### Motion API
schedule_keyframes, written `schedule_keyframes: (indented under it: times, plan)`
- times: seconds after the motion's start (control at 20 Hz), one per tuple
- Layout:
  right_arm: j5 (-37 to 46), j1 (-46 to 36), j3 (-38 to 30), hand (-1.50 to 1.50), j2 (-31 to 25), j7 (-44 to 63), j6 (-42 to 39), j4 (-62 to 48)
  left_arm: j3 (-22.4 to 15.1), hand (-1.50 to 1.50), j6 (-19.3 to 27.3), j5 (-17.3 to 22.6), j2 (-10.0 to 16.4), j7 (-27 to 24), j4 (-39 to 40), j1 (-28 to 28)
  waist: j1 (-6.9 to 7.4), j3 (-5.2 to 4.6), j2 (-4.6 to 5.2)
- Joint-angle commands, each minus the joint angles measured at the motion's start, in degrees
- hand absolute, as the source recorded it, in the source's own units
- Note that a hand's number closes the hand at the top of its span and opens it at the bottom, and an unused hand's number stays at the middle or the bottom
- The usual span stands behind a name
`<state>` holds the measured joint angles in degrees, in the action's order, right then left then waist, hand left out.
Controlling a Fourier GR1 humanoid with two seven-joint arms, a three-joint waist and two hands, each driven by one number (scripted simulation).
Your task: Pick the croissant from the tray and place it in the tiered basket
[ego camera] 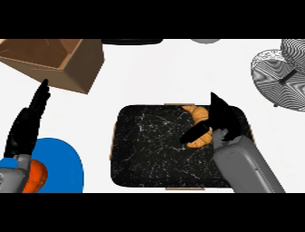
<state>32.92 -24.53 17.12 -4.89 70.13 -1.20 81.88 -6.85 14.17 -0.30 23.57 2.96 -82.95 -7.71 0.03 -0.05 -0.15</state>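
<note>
**Risks**
- Tray: raised rim. Lift too low and you could catch the croissant on it.
- Right robot hand: over the tray's right side, thumb across the croissant, fingers still open to its right, not yet closed on it. If only part of the crescent is held, it may twist out on the lift.
- Croissant: tray's back-right corner. Can't tell if it's off the surface yet.
- Basket: far right, well apart from the tray. It's tilted wire tiers w/ a centre post; come in low and you could clip a rim.

**Others**
- Blue plate w/ an orange item: near left, off your path.
- Left robot hand: resting at left, fingers straight, holds nothing.
- Box: far left of the bench.
- Nothing stands btw tray & basket.
</note>
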Motion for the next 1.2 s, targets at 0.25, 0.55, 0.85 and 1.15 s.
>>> schedule_keyframes:
  times: [0.25, 0.55, 0.85, 1.15]
  plan:
    - [1.1, -0.6, -3.0, -1.5, 4.8, 9.4, -1.5, -3.0, 2.9, 0.0, -3.2, 1.4, 1.3, 0.8, -1.9, 0.2, 0.25, 0.04, 0.02]
    - [-6.1, -5.9, -4.1, 1.5, 4.8, 5.0, -7.1, -8.9, 2.1, 0.0, -1.8, -1.2, -1.0, -0.8, 1.4, -1.1, 0.61, 0.03, 0.28]
    - [1.2, -4.8, 0.0, 1.5, 4.8, 2.9, -6.7, -10.5, 2.0, 0.0, -1.3, -2.7, -1.4, 0.6, -1.5, 0.3, 0.44, 0.04, 0.13]
    - [-2.9, -4.1, -1.1, 1.5, 4.8, 6.5, 0.8, -1.6, 4.3, 0.0, -4.0, -1.3, -0.8, -0.5, 0.0, 0.1, -0.02, 0.02, 0.0]
